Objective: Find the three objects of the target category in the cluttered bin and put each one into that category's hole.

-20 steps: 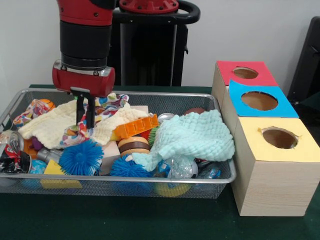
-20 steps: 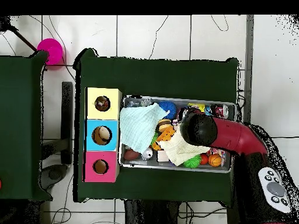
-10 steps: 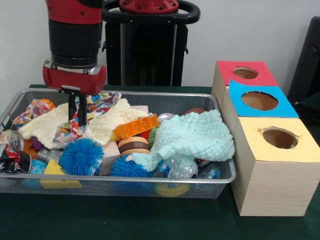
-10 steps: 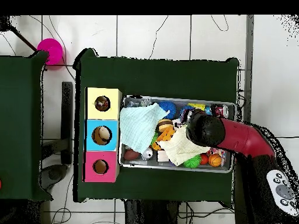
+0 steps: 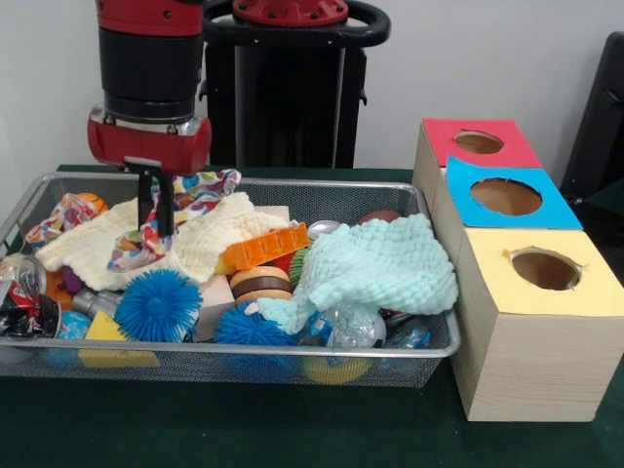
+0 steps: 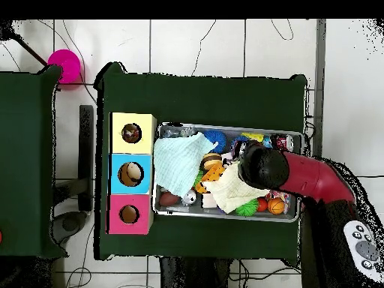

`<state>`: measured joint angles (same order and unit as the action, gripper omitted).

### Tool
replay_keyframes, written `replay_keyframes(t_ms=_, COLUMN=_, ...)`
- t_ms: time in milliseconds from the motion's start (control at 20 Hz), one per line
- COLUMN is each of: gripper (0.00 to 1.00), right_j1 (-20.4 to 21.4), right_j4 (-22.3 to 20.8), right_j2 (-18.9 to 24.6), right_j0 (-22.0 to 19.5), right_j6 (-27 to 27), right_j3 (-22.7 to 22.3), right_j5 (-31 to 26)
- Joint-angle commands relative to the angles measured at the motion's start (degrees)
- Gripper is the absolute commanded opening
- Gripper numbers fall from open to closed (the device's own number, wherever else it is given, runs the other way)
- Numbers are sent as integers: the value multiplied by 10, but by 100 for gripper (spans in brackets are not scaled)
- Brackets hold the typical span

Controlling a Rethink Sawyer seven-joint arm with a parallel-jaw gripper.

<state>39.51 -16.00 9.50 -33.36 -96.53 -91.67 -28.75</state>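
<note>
The wire-mesh bin (image 5: 292, 348) sits at the left of the front view and also shows in the overhead view (image 6: 225, 217). My gripper (image 5: 156, 226) hangs over its left part, shut on a white polka-dot cloth (image 5: 200, 190) that drapes from the fingers (image 5: 145, 205) down onto the pale yellow knitted cloth (image 5: 93, 246). A second polka-dot cloth (image 5: 60, 216) lies in the bin's far left corner. A third is hidden. The yellow-faced hole (image 5: 546, 268) is in the nearest box on the right and also shows in the overhead view (image 6: 131, 133). In the overhead view the arm (image 6: 262, 166) covers the gripper.
A mint-green knitted cloth (image 5: 375, 263) covers the bin's right half. Blue spiky balls (image 5: 156, 304), an orange plastic piece (image 5: 263, 246) and a crushed can (image 5: 24, 297) lie among the clutter. The blue-faced hole (image 5: 505, 197) and the red-faced hole (image 5: 478, 142) lie behind the yellow one.
The gripper has risen and moved a little to the left, pulling the polka-dot cloth up out of the yellow knitted cloth.
</note>
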Motion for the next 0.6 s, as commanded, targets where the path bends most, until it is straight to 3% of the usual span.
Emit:
replay_keyframes(t_ms=50, gripper=0, right_j1=68, right_j4=-1, right_j2=45, right_j0=-4, right_j6=56, right_j3=-82, right_j5=-108)
replay_keyframes(t_ms=350, gripper=0, right_j1=89, right_j4=11, right_j2=51, right_j0=3, right_j6=38, right_j3=-94, right_j5=-121)
replay_keyframes(t_ms=600, gripper=0, right_j1=93, right_j4=11, right_j2=51, right_j0=14, right_j6=15, right_j3=-109, right_j5=-101)
